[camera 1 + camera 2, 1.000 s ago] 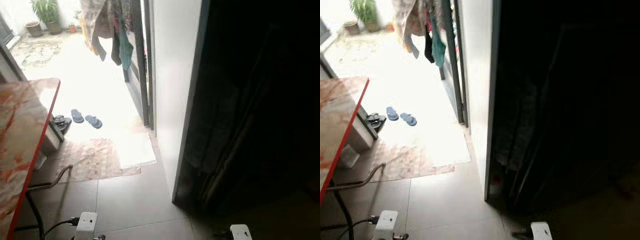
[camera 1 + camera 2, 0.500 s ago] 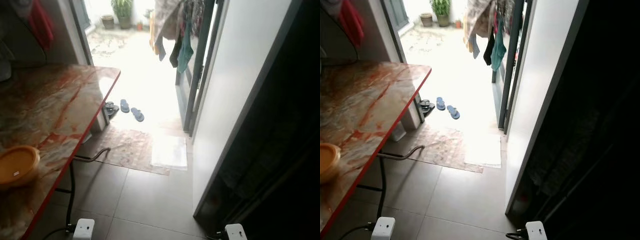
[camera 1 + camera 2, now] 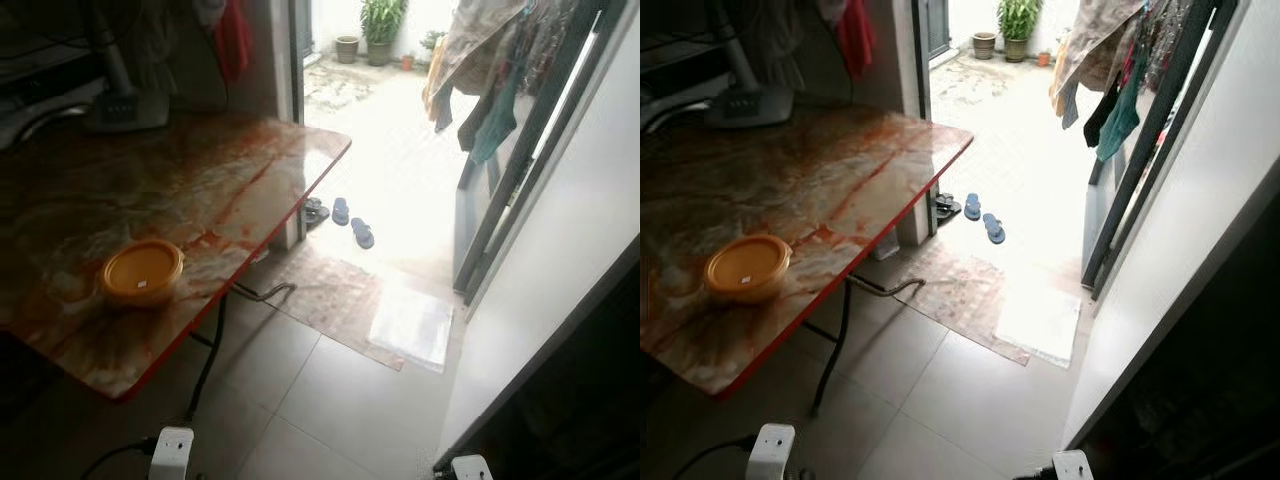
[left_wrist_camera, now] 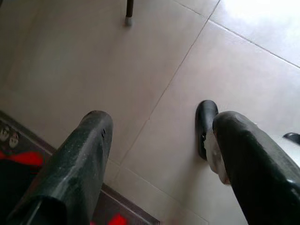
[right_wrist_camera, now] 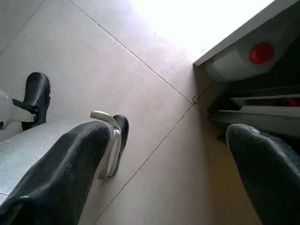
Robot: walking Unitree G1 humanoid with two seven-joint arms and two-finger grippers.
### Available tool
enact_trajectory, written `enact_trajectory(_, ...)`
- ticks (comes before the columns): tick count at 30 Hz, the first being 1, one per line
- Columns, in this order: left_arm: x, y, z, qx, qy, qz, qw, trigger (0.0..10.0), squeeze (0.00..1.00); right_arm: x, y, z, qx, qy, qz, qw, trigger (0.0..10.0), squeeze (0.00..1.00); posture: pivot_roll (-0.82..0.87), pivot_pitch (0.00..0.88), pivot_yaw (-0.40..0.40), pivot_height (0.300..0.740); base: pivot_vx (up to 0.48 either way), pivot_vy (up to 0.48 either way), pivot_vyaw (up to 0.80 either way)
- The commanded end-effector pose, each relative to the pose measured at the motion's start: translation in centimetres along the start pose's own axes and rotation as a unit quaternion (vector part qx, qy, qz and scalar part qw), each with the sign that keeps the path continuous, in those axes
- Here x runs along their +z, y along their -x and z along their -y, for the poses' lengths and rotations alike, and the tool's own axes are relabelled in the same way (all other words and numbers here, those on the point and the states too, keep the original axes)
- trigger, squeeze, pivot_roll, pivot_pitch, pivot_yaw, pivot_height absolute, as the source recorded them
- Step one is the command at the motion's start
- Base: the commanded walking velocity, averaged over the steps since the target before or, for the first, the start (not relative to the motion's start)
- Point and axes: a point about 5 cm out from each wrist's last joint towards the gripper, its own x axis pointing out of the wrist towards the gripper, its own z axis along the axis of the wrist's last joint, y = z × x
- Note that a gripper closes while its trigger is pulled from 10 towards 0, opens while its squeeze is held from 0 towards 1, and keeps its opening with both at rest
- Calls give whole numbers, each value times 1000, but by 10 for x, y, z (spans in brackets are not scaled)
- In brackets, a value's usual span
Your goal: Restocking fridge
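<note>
Left wrist view: my left gripper (image 4: 154, 154) hangs over floor tiles (image 4: 154, 61), fingers spread wide, holding nothing. My right gripper (image 5: 164, 178) hangs likewise, wide and empty, beside a dark opening.

Head views put an orange container (image 3: 142, 271) at left of frame on the marble table (image 3: 200, 190). The white panel (image 3: 560, 300) at right edge may be the fridge door; I cannot confirm.

I judge this a walking step. Approach the table squarely, keep both arms low.

Watch the red table edge (image 3: 230, 300), its leg (image 3: 832, 350), the mat (image 3: 340, 300). Open tile lies centre-bottom.
</note>
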Motion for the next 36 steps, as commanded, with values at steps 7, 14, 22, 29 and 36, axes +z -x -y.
enact_trajectory(7, 2, 0, -6, 8, -7, 2, 1000, 10000, 0, 4, -1, -6, 12, 8, 3, 1000, 10000, 0, -122, 0, -15, 740, 0, 0, 800)
enact_trajectory(14, 3, 0, -6, 8, -6, 3, 1000, 10000, 0, 5, -1, -7, 14, 10, 4, 1000, 10000, 0, -118, 0, -15, 740, 0, 0, 800)
enact_trajectory(22, 4, 0, -6, 10, -3, 5, 1000, 10000, 0, 6, -2, -7, 16, 11, 6, 1000, 10000, 0, -111, 4, -16, 740, 0, 0, 800)
enact_trajectory(29, 7, -1, -7, 12, 0, 13, 1000, 10000, 0, 7, -2, -7, 18, 4, 6, 1000, 10000, 0, -105, 14, -18, 740, 0, 0, 229)
enact_trajectory(36, 8, -1, -7, 13, 3, 18, 1000, 10000, 0, 8, -2, -7, 23, 9, 7, 1000, 10000, 0, -103, 16, -17, 740, 0, 0, 0)
